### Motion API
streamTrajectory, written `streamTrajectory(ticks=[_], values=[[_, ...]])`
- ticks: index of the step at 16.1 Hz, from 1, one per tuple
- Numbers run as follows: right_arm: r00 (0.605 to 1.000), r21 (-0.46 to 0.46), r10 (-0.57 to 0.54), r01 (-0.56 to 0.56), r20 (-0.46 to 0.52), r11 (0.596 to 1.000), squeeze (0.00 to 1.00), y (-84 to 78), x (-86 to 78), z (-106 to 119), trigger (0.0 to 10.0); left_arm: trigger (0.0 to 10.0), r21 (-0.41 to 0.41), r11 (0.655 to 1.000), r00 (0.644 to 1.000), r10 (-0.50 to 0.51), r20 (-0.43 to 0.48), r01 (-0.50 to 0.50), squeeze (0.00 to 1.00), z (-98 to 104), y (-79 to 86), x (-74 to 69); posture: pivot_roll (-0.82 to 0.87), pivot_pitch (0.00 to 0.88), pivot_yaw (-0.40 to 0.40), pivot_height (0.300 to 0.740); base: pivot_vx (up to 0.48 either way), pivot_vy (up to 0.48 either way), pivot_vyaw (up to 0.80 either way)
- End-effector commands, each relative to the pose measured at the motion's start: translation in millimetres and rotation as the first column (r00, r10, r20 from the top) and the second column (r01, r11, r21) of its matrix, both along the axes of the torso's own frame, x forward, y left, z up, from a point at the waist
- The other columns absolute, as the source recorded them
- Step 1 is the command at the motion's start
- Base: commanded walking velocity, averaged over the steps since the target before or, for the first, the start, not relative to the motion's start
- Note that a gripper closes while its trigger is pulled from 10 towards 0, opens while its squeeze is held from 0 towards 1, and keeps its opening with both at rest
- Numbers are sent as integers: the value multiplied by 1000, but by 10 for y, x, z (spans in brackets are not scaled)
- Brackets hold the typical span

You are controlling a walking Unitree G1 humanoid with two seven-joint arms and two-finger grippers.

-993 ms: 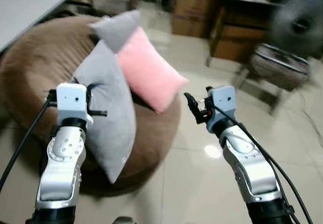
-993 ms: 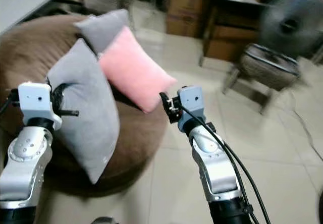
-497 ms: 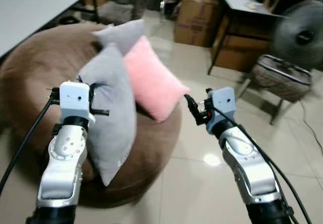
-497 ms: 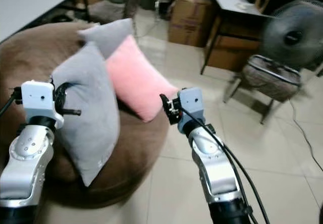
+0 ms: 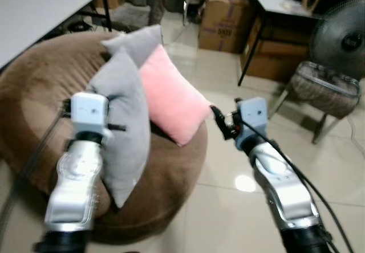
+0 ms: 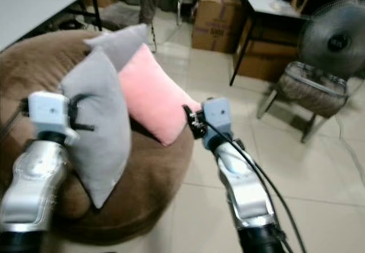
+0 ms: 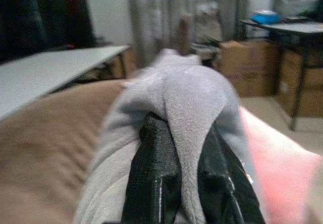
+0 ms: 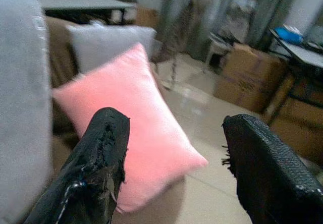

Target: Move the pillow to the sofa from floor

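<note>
- The left gripper (image 7: 176,183) pinches an edge of the grey pillow (image 5: 122,122), holding it upright over the brown beanbag sofa (image 5: 40,88).
- The right gripper (image 8: 174,168) is spread wide, near the pink pillow (image 5: 171,102).
- The print on the cardboard box (image 5: 219,16) is too blurred to read.

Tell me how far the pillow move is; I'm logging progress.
Done: the soft grey pillow is off the floor, pinched in the left gripper. In hand: it hangs over the round brown beanbag sofa, beside the pink pillow. Left: lower and release it. The right gripper hovers open.
</note>
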State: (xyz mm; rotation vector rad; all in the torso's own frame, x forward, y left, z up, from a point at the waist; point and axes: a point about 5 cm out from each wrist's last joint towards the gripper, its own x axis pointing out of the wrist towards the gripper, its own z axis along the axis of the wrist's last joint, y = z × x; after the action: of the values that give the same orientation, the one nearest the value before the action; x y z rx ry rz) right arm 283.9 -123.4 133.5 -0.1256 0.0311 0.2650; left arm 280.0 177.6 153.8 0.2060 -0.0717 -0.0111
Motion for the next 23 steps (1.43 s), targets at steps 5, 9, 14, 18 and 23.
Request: streamTrajectory(ticks=[5, 9, 14, 18, 23], values=[[1000, -10, -15, 16, 25, 1000, 0, -18, 11, 43, 10000, 10000, 29, 998, 994, -56, 97, 53, 0, 207, -57, 95, 107, 0, -39, 740, 355, 0, 480], [997, 12, 80, -79, -23, 997, 0, -51, -4, 4, 10000, 10000, -39, 999, 1000, -20, 8, 20, 0, 75, -53, 268, 107, 0, -45, 740, 143, 0, 0], [972, -99, 236, -237, -21, 966, 0, -176, 0, 94, 10000, 10000, 24, 998, 994, -57, -93, 59, 0, -28, -215, 662, 105, 0, -43, 740, 0, 0, 0], [922, -126, 384, -386, -41, 914, 0, -305, -64, 177, 10000, 10000, -29, 999, 993, -19, -117, 16, 0, 43, -467, 975, 84, 0, -34, 740, 0, 0, 0], [865, -149, 493, -502, -97, 852, 0, -362, -130, 227, 10000, 10000, -209, 903, 917, 329, -224, -375, 0, -181, -129, 1055, 50, 0, -16, 740, 0, 0, 0]])
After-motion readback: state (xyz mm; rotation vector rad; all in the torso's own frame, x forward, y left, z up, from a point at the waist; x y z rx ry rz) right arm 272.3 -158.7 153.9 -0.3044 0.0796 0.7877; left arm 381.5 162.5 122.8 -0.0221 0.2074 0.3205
